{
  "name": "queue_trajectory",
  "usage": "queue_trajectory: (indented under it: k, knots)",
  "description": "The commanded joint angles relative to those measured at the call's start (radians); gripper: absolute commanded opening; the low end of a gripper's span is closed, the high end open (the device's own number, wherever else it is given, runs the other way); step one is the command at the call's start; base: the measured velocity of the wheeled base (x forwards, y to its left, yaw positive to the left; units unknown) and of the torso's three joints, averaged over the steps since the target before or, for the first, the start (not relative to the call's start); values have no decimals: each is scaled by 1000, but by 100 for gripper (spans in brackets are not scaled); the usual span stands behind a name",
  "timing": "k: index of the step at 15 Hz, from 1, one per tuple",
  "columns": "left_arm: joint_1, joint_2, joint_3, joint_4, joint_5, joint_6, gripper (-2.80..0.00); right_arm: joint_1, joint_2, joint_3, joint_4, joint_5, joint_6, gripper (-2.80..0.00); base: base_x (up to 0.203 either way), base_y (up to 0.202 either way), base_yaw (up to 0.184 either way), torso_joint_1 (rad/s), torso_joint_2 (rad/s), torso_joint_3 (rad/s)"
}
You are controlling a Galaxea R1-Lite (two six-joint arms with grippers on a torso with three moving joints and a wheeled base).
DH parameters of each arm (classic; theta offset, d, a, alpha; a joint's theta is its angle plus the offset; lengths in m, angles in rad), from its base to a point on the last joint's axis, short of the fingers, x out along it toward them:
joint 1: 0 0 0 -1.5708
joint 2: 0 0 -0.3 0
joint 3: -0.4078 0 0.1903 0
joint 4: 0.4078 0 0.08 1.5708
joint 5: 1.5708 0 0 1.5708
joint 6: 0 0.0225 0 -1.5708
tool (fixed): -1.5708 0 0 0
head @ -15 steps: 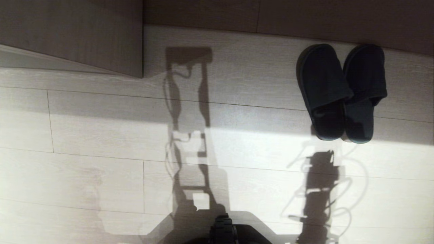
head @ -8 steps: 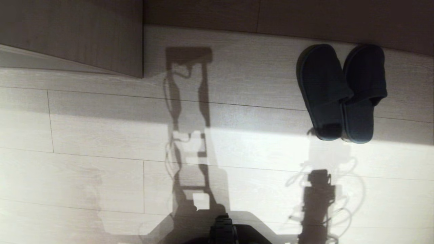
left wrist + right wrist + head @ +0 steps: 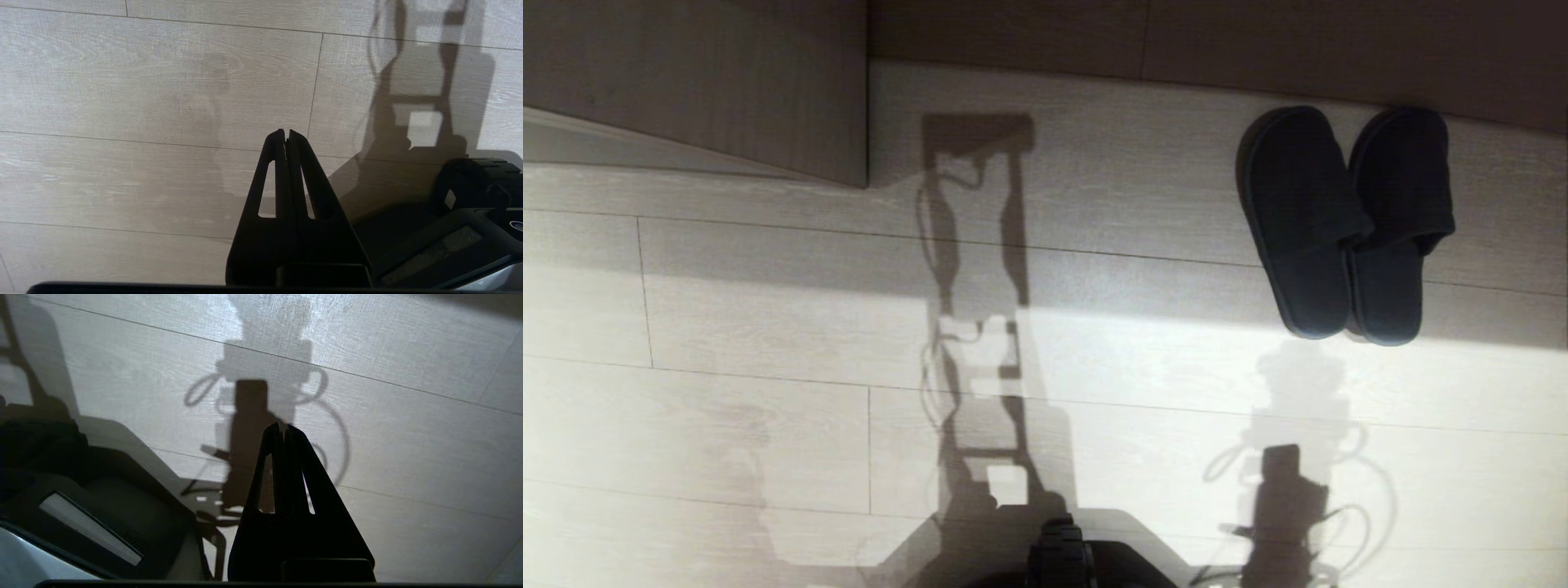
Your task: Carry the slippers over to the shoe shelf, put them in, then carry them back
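A: Slippers [image 3: 1343, 224], the dark flat fabric pair, sit side by side on the pale wood-plank floor [image 3: 768, 327], far right, near the brown wall base.

B: Both claws, the left gripper [image 3: 286, 132] and right gripper [image 3: 284, 426], hang pinched together, empty, close to the robot.

A: I'd open the right one before reaching.

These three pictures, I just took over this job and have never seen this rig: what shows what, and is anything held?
The wide picture comes from the robot's head, looking down at a pale wood floor. The slippers, a dark pair, lie side by side on that floor at the robot's right, near a brown panel. Neither arm shows there, only their shadows. The other two pictures come from cameras on the wrists. The left gripper and the right gripper each appear as a black wedge over bare floor. Both have their fingers shut and hold nothing.
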Motion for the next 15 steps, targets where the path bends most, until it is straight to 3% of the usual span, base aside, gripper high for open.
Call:
queue_trajectory:
  k: [1,6,11,15]
  knots:
    - [2,0,0,0,0,0,-280,0,-22,0,1,3,0,-280,0,0,0,0,0,0]
    - [1,0,0,0,0,-2,-280,0,-22,0,3,2,8,-280,0,0,0,1,0,30]
    - [0,0,0,0,0,-2,-280,0,-24,2,3,-9,78,-280,0,0,0,2,1,190]
    - [2,0,0,0,0,-2,-280,0,-22,2,3,-9,80,-280,0,0,0,2,3,203]
